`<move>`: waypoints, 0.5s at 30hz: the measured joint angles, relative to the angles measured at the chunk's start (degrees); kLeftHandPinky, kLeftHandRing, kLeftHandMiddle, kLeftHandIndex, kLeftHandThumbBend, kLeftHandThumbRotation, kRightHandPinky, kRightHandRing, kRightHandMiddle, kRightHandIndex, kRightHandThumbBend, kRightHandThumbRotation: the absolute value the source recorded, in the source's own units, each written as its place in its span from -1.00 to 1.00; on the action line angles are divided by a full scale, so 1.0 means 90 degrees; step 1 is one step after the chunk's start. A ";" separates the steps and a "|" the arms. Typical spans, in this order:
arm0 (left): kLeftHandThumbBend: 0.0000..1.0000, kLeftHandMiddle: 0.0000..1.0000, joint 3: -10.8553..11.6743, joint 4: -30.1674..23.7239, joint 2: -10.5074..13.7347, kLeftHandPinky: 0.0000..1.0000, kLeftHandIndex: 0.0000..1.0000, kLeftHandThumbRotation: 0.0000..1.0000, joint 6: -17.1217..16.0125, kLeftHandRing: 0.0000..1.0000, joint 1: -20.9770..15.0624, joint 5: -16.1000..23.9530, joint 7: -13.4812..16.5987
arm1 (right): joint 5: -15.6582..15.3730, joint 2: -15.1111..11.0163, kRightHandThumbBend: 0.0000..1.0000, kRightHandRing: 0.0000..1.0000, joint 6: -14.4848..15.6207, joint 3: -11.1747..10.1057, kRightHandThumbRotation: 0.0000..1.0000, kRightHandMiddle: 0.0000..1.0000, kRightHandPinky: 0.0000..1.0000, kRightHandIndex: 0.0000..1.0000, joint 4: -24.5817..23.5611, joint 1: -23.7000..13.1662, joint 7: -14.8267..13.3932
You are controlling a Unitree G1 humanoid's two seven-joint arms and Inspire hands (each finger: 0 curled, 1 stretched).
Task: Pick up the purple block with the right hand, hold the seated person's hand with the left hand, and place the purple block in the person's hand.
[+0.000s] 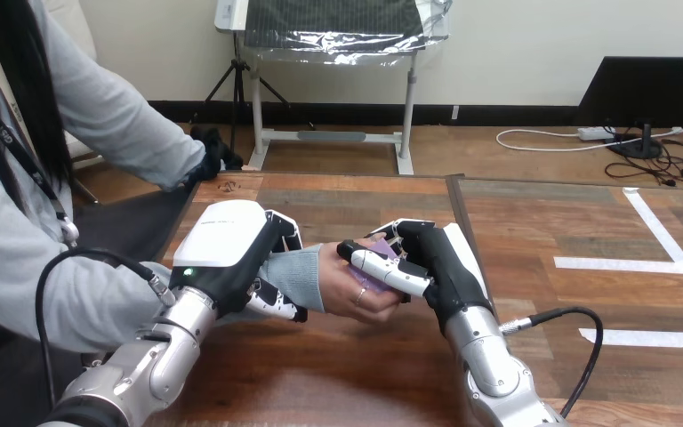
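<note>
- Head view gives you the wooden tabletop [338, 374] running across the lower half, with both robot arms coming in from the bottom edge and the person seated at the left side.
- Your left hand [227, 253] sits left of centre on the person's grey sleeve cuff. Its fingers [276, 305] curl round the far side of the wrist while the thumb lies on the near side, so it is clamped round the person's wrist.
- Your right hand [440, 267] is just right of centre, reaching leftward. Its fingers are closed onto the purple block.
- The person's hand [351, 298] lies with its back towards you between your two hands, just above the tabletop, with its fingers curled up below your right hand's fingers.
- The purple block [381, 249] is mostly covered. You see slivers of it between your right hand's fingers and the person's palm, and it appears to touch both.
</note>
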 measured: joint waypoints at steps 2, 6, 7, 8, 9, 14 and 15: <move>0.71 -0.15 0.0000 0.0001 0.0001 -0.27 -0.15 -0.83 -0.0005 -0.23 0.0000 0.0001 0.0024 | -0.0005 -0.0002 -0.22 -0.61 -0.0006 0.0002 -0.30 -0.51 -0.69 -0.41 0.0000 0.0000 0.0004; 0.70 -0.10 -0.0001 0.0001 0.0001 -0.23 -0.09 -0.79 -0.0026 -0.19 0.0000 0.0006 0.0079 | -0.0003 -0.0005 -0.15 -0.53 -0.0025 0.0001 -0.23 -0.42 -0.61 -0.33 0.0000 -0.0001 0.0030; 0.70 -0.09 -0.0002 0.0001 0.0001 -0.22 -0.07 -0.78 -0.0034 -0.17 0.0000 0.0007 0.0096 | -0.0003 -0.0007 -0.12 -0.51 -0.0031 0.0001 -0.21 -0.39 -0.59 -0.31 0.0000 -0.0001 0.0040; 0.70 -0.07 -0.0002 0.0001 0.0001 -0.20 -0.05 -0.77 -0.0042 -0.16 0.0000 0.0007 0.0114 | -0.0001 -0.0011 -0.10 -0.49 -0.0038 0.0001 -0.20 -0.37 -0.57 -0.30 0.0000 -0.0001 0.0053; 0.70 -0.06 -0.0003 0.0001 0.0001 -0.18 -0.04 -0.76 -0.0049 -0.14 0.0000 0.0007 0.0130 | -0.0001 -0.0014 -0.08 -0.47 -0.0045 0.0001 -0.18 -0.35 -0.55 -0.28 0.0000 -0.0001 0.0064; 0.70 0.05 -0.0003 0.0000 0.0001 -0.06 0.08 -0.72 -0.0076 -0.02 0.0000 0.0007 0.0199 | -0.0002 -0.0044 0.14 -0.35 -0.0096 0.0002 -0.03 -0.23 -0.42 -0.17 0.0000 -0.0003 0.0111; 0.70 0.06 -0.0003 0.0000 0.0001 -0.05 0.09 -0.71 -0.0081 -0.01 0.0000 0.0007 0.0215 | -0.0006 -0.0054 0.16 -0.33 -0.0109 0.0004 -0.01 -0.21 -0.41 -0.15 0.0000 -0.0004 0.0112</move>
